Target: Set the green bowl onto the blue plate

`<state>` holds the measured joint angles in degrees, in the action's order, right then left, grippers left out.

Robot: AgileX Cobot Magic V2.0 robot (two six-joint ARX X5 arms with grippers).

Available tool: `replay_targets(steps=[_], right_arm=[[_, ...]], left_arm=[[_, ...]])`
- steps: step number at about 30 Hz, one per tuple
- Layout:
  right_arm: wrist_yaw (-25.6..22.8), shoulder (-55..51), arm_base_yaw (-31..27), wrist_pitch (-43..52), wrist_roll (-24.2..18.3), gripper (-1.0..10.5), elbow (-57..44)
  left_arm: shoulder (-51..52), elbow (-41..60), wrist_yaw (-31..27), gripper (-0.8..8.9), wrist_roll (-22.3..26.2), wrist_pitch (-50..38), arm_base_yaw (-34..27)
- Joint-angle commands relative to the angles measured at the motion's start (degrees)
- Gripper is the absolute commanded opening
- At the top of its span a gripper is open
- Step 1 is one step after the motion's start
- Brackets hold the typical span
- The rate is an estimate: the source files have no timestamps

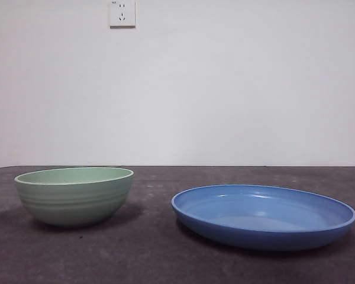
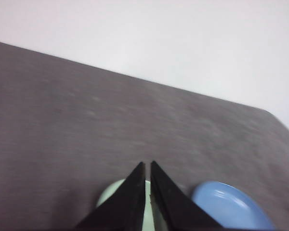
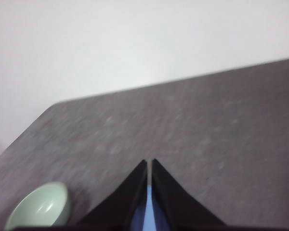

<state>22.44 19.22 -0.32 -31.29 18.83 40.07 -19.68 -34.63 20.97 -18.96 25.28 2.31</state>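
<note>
Front view: blue plate [image 1: 263,216] lies nearest the camera on the dark grey table [image 1: 165,254], empty and flat; the green bowl [image 1: 74,195] stands upright on the table to the plate's left, well apart from it and slightly farther back. A white wall socket [image 1: 122,13] sits high on the wall above the bowl. No arm enters this view.

Left wrist view: left gripper [image 2: 147,166] hangs above the table, jaws nearly together, holding nothing; bowl [image 2: 108,195] beneath them, plate [image 2: 231,207] beside it.

Right wrist view: right gripper [image 3: 149,162] hangs above the plate [image 3: 147,211], jaws nearly together, empty; bowl [image 3: 38,209] lies apart from the plate.
</note>
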Motion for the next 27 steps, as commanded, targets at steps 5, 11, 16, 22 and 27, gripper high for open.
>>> replay_targets(steps=[5, 11, 16, 22, 27], right_arm=[[7.85, 9.27, 0.22, -11.65, -7.89, 0.1, 10.91], [11.17, 13.97, 3.39, -16.15, -8.85, 0.1, 16.0], [12.33, 15.34, 8.39, -18.08, -10.27, 0.1, 16.98], [12.09, 15.47, 10.05, -20.46, -13.94, 0.1, 16.98], [12.04, 15.5, 10.05, -20.65, -13.92, 0.1, 16.98]], left_arm=[[-10.16, -12.55, 11.26, 0.18, 0.63, 5.99, 1.33], [-17.75, -21.35, 12.39, 0.18, 7.28, 12.26, 4.81], [-22.8, -26.25, 12.39, 0.19, 13.05, 19.15, 8.52], [-24.15, -26.77, 12.39, 0.22, 14.56, 20.13, 11.43], [-24.13, -26.77, 12.39, 0.29, 15.74, 20.33, 11.82]])
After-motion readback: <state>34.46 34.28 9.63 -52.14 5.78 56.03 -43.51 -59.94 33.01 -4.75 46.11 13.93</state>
